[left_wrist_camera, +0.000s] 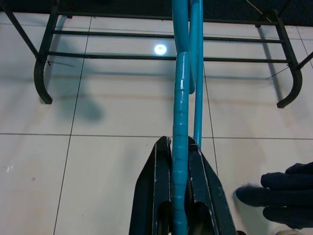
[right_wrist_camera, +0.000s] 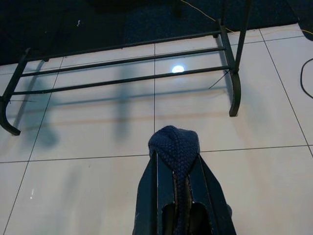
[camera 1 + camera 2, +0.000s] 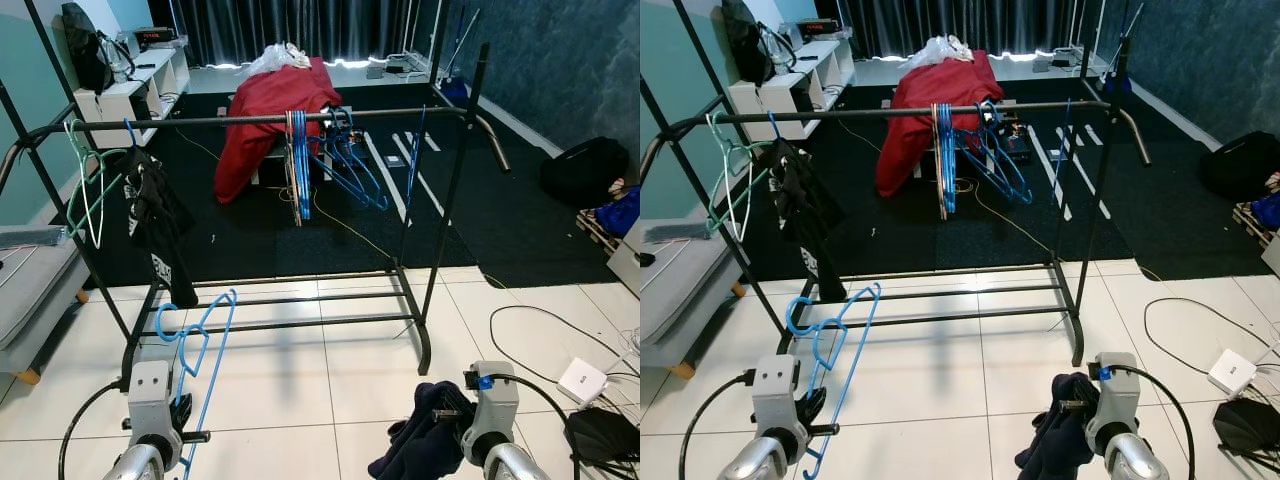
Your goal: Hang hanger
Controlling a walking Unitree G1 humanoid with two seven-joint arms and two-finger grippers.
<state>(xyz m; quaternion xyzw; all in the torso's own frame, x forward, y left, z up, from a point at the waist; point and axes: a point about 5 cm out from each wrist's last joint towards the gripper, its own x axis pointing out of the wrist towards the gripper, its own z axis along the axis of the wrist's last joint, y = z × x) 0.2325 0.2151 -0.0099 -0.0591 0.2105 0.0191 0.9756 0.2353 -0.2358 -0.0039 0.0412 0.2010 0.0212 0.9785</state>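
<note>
My left gripper (image 1: 179,147) is shut on a blue plastic hanger (image 3: 200,340), held low in front of me with its hook up and pointing toward the rack. My right gripper (image 2: 177,159) is shut on a dark navy knitted garment (image 3: 415,445) that droops beside the right arm. Ahead stands a black clothes rack (image 3: 440,230) whose top rail (image 3: 230,120) carries a bunch of blue hangers (image 3: 335,155) in the middle, a black garment (image 3: 155,220) and a pale green hanger (image 3: 85,180) at the left end.
A red cloth (image 3: 270,115) covers something on the dark carpet behind the rack. A grey cushion (image 3: 25,290) sits at the left. At the right lie cables with a white box (image 3: 582,380), a black bag (image 3: 585,170) and a black item (image 3: 605,435). White shelving (image 3: 130,85) stands far left.
</note>
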